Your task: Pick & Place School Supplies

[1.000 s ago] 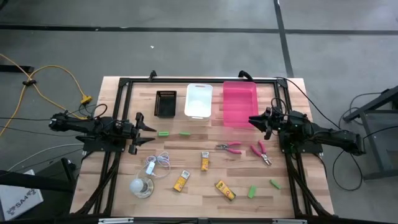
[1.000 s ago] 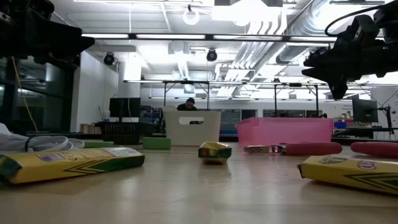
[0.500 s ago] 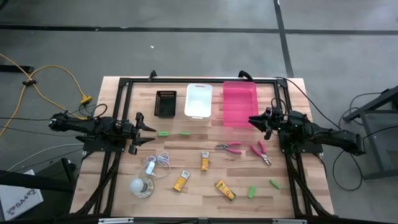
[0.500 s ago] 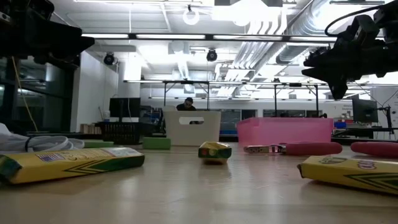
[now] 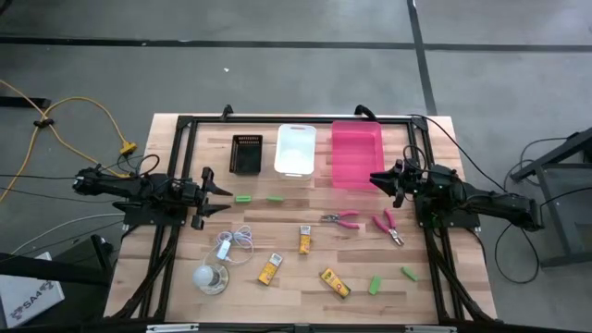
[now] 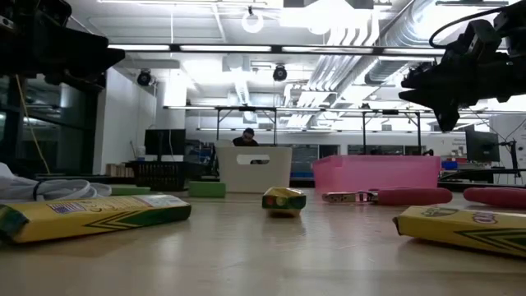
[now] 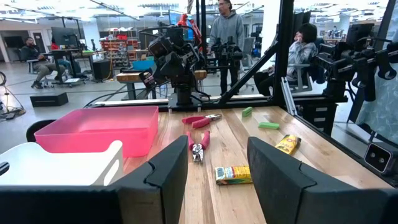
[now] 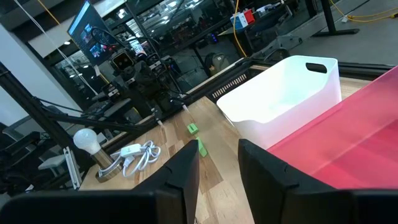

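Both tools hovering over the desk [image 5: 176,277], holding nothing.
Left tool [image 5: 218,194] partly wide, green pieces [image 5: 243,198] just ahead; right tool [image 5: 377,181] narrower, beside pink bin [image 5: 356,153].

Three yellow-orange packets [image 5: 304,239] [image 5: 269,269] [image 5: 335,282] are lying flat mid-counter. Two pink-handled scissor-like tools [image 5: 340,219] [image 5: 388,226] are resting just right of them. Two green pieces [image 5: 242,198] [image 5: 275,198] are sitting toward the far left, two more [image 5: 375,285] [image 5: 408,272] at the near right.
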